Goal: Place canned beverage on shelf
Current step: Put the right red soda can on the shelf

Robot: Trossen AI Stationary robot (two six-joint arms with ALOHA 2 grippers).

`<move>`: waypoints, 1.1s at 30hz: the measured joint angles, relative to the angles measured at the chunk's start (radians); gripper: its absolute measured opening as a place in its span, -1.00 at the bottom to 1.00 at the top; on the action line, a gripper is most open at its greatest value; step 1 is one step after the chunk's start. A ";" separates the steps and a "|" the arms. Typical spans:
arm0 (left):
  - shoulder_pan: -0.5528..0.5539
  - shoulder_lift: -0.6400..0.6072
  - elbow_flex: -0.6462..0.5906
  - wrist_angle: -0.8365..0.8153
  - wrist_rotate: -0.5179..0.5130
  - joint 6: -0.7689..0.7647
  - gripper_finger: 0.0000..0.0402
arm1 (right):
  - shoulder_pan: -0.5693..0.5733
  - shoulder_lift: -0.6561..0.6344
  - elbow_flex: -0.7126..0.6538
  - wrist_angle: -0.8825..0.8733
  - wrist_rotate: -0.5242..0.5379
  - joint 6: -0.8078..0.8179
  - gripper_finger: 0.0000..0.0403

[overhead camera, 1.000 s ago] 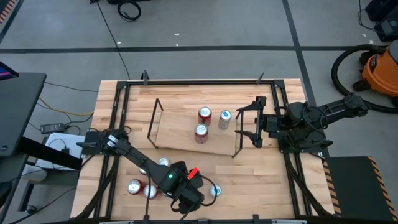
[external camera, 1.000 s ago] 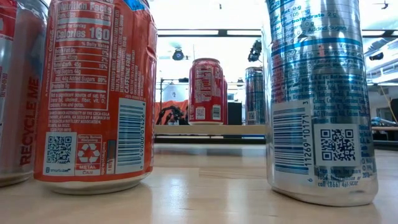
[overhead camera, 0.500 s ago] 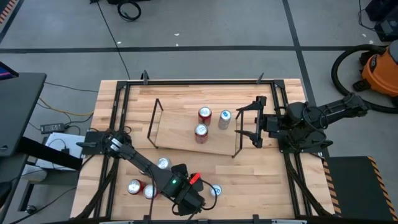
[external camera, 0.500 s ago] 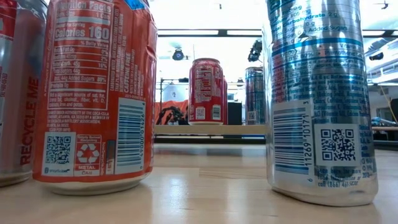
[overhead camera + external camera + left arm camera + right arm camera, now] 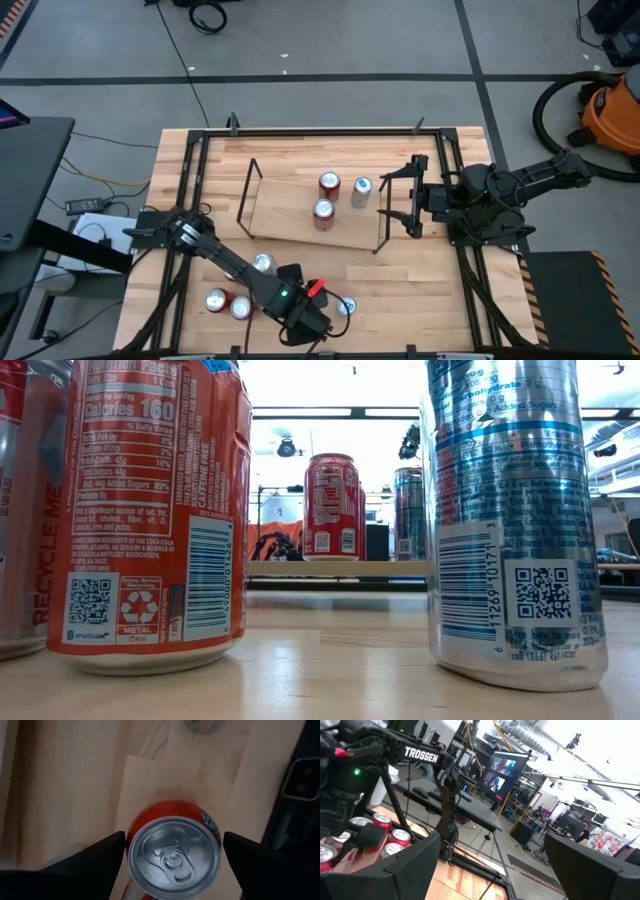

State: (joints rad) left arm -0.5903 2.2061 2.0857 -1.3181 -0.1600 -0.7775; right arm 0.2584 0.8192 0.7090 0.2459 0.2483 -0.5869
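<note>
Shelf [image 5: 300,215] at table centre carries three cans [image 5: 323,210]; left gripper [image 5: 170,851], at six o'clock, straddles an upright red can [image 5: 172,860], fingers spread, not yet clamped; right gripper [image 5: 398,200] idles released at three o'clock; several cans remain off-shelf.

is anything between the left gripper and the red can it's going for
Nothing visible. The left gripper hangs open directly above the red can, one finger on each side of it, with bare gaps between. Another can stands farther off, clear of them.
</note>
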 joint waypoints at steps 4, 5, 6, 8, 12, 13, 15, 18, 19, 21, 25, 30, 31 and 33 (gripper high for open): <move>-0.003 0.024 0.000 -0.001 0.000 0.044 0.74 | 0.000 0.000 0.000 0.000 -0.015 0.000 0.83; -0.003 0.028 0.001 -0.001 0.001 0.053 0.74 | 0.000 0.000 0.000 0.000 -0.015 0.000 0.83; -0.003 0.031 0.001 -0.002 0.002 0.061 0.74 | 0.000 0.000 0.000 0.000 -0.015 0.000 0.83; -0.003 0.032 0.001 -0.003 0.003 0.080 0.74 | 0.000 0.000 0.000 0.000 -0.015 0.000 0.83; -0.001 0.032 0.001 -0.004 0.006 0.091 0.74 | 0.000 0.000 0.000 0.000 -0.015 0.000 0.83; 0.000 0.032 0.001 -0.004 0.007 0.088 0.74 | 0.000 0.000 0.000 0.000 -0.015 0.000 0.83; 0.000 0.032 0.001 -0.004 0.009 0.085 0.74 | 0.000 0.000 0.000 0.000 -0.015 0.000 0.83; 0.003 0.032 0.001 -0.005 0.009 0.085 0.74 | 0.000 0.000 0.000 0.000 -0.015 0.000 0.83; 0.004 0.032 0.001 -0.005 0.009 0.085 0.73 | 0.000 0.000 0.000 0.000 -0.015 0.000 0.83; 0.007 0.033 0.001 -0.005 0.011 0.085 0.73 | 0.000 0.000 0.000 0.000 -0.016 0.000 0.83; 0.010 0.033 0.001 -0.006 0.014 0.090 0.73 | 0.000 0.000 0.000 0.000 -0.016 0.000 0.83; 0.025 0.033 0.001 -0.012 0.015 0.109 0.73 | 0.000 0.000 0.000 0.000 -0.017 0.000 0.83; 0.030 0.033 0.001 -0.016 0.015 0.112 0.73 | 0.000 0.000 0.000 0.000 -0.017 0.000 0.83; 0.038 0.033 0.001 -0.021 0.014 0.117 0.72 | 0.000 0.000 0.000 0.000 -0.017 0.000 0.83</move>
State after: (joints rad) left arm -0.5521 2.2387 2.0865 -1.3392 -0.1459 -0.6607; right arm 0.2584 0.8192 0.7090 0.2459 0.2313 -0.5869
